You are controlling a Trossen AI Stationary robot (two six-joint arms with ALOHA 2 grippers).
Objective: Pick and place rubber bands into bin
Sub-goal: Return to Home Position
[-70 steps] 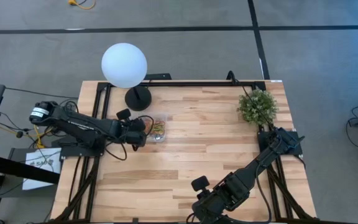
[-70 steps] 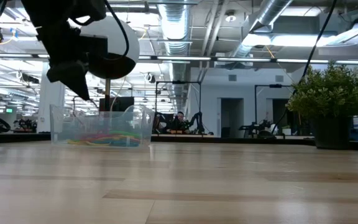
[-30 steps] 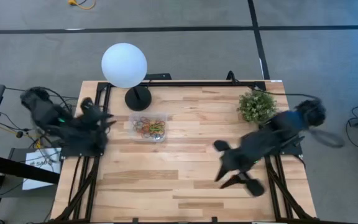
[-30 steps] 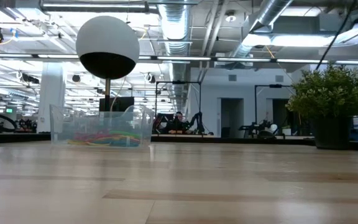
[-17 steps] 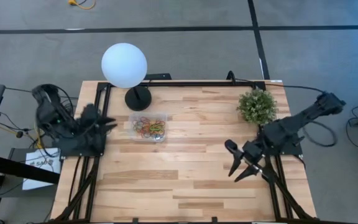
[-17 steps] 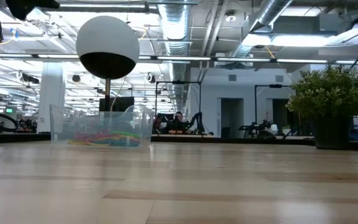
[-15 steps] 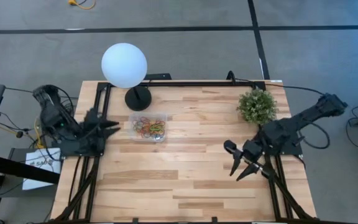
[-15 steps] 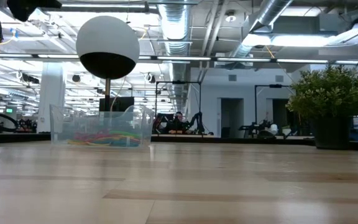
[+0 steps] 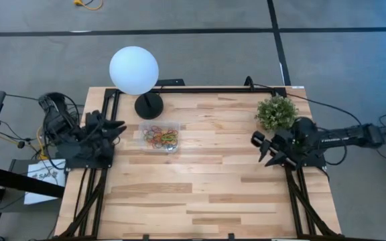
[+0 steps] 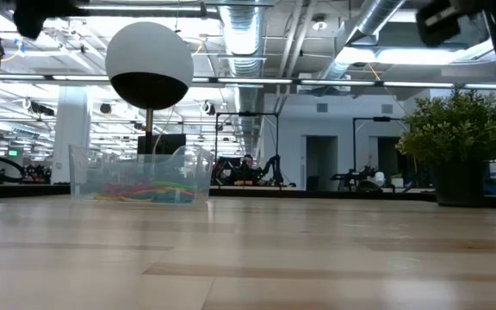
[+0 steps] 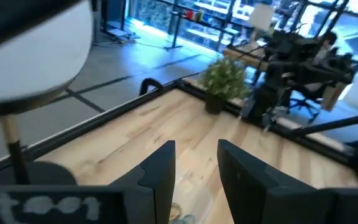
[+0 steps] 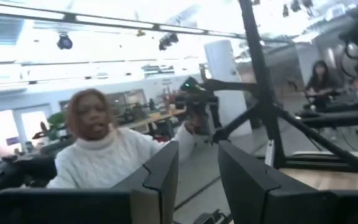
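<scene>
High view, reading left to right: the left arm's fingers (image 9: 114, 126), spread apart, hang at the counter's (image 9: 200, 194) 9 o'clock edge. The bin (image 9: 141, 137) lies near, at their 3 o'clock, its long axis running 9-to-3, with the rubber bands (image 9: 161, 138) heaped inside. The right arm's fingers (image 9: 259, 140), also apart, hang well apart at the bin's 3 o'clock. I judge the left arm the nearer.

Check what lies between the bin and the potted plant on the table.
Nothing: in the high view only bare table wood runs from the bin to the plant.
</scene>
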